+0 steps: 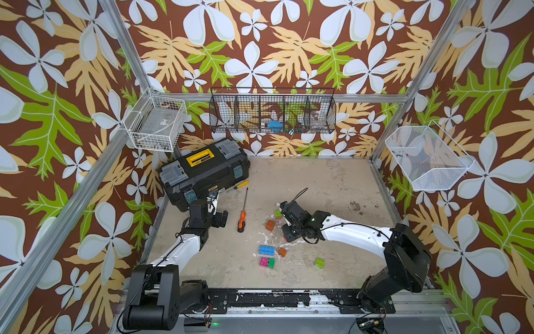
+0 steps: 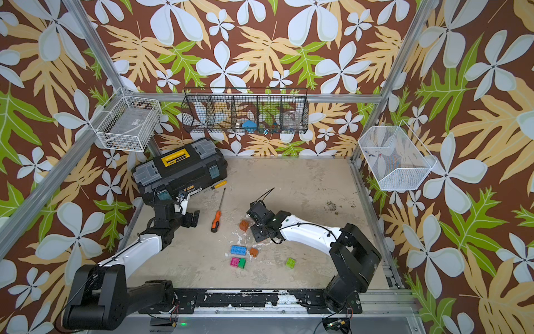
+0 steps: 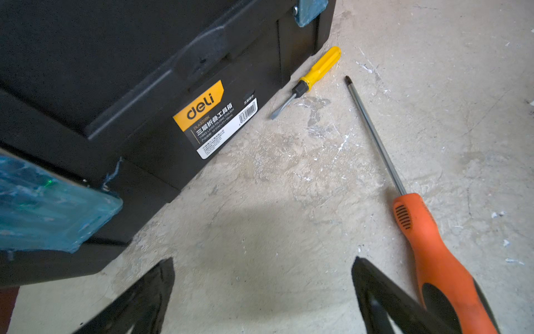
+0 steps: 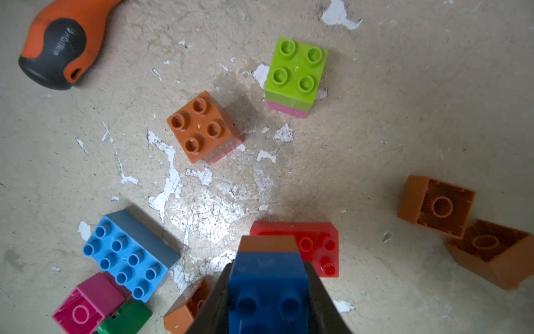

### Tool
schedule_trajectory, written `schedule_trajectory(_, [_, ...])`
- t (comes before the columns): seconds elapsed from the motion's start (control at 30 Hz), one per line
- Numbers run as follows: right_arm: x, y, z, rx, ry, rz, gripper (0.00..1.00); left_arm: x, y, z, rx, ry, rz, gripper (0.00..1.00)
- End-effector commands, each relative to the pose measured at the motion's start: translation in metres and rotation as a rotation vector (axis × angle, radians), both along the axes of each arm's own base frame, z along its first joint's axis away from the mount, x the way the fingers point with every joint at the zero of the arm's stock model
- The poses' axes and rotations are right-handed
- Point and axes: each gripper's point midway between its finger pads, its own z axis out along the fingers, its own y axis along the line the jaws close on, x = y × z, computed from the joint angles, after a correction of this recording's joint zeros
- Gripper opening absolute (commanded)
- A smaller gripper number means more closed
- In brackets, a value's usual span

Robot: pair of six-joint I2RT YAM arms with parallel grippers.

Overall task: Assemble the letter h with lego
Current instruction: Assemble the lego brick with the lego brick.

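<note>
Lego stack (image 4: 267, 289) — blue-orange, in right claw (image 4: 268, 266), orange end tableward

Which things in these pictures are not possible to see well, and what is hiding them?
The dark blue brick in the shut right gripper: the right wrist view's edge cuts it off, so the stack's length is unknown.
The overturned orange-brown bricks: absent from both top views; the right arm probably covers them.
Contents of the black mesh basket: too small behind the mesh, in both top views.
Inside of the toolbox: lid closed.
</note>
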Motion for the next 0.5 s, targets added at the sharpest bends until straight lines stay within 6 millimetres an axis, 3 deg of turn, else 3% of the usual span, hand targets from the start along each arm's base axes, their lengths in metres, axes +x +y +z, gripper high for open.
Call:
schedule_trajectory(0.0, [-0.005,-0.004,-0.007,-0.021,0.014,0.013,0.29,0.001,0.001,0.003,0.004,-0.008,0.003,1.0])
schedule_trajectory(0.47, [-0.005,-0.008,-0.026,-0.056,0.019,0.022,0.29,0.001,0.002,0.003,0.007,-0.008,0.004,1.0])
